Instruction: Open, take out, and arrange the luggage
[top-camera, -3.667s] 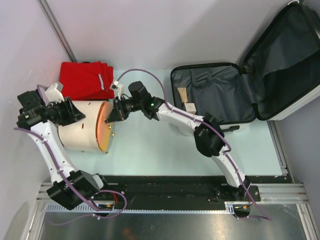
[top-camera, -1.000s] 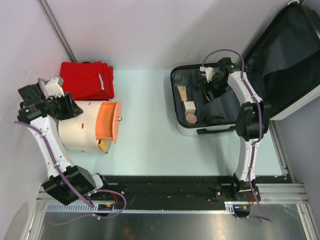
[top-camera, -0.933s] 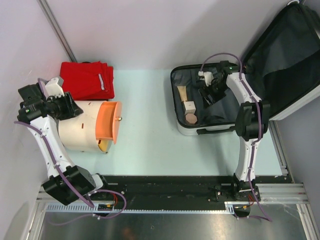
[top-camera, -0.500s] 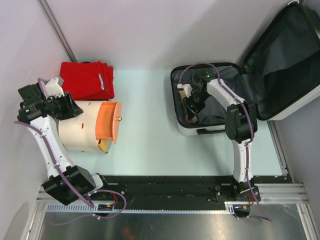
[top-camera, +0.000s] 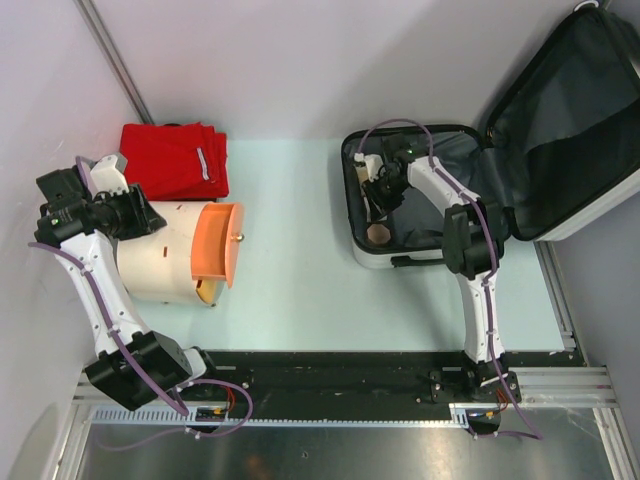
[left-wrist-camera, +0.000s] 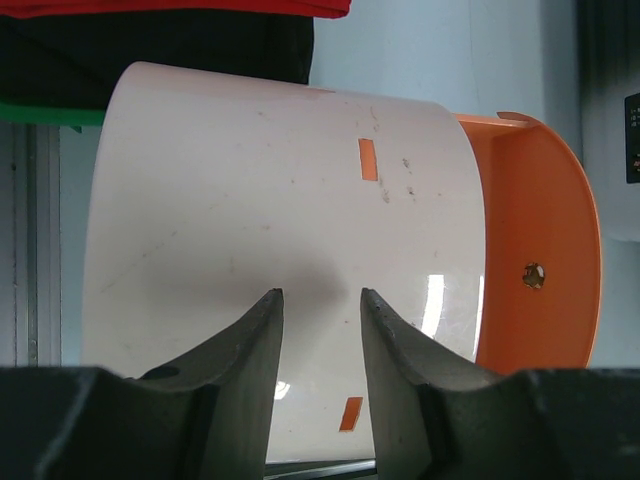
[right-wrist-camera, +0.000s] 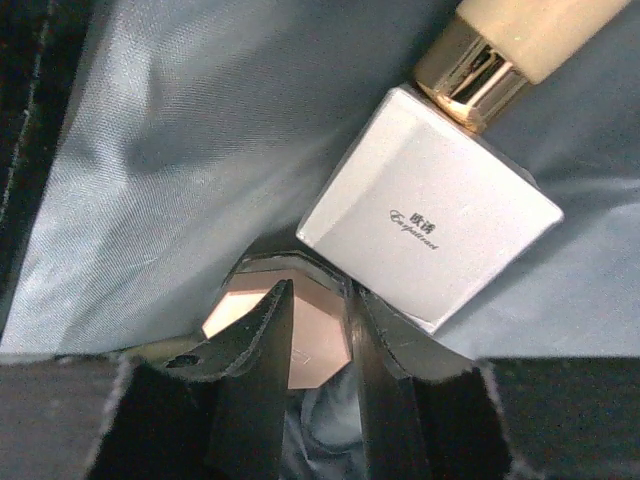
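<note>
Far to the right, the luggage lies open with its lid tipped back, so opening looks done. Taking out seems underway, and arranging is left. Small items remain in the base: a round piece shows near the front wall, and the right gripper reaches in just behind it. Red cloth and a cream cylinder sit side by side on the left. The right wrist view shows what the overhead hides: the fingers are low over a pink block, just beside a silver box. They do not clamp the block. The left wrist view shows the left gripper with jaws apart and empty, over the cylinder's wall.
</note>
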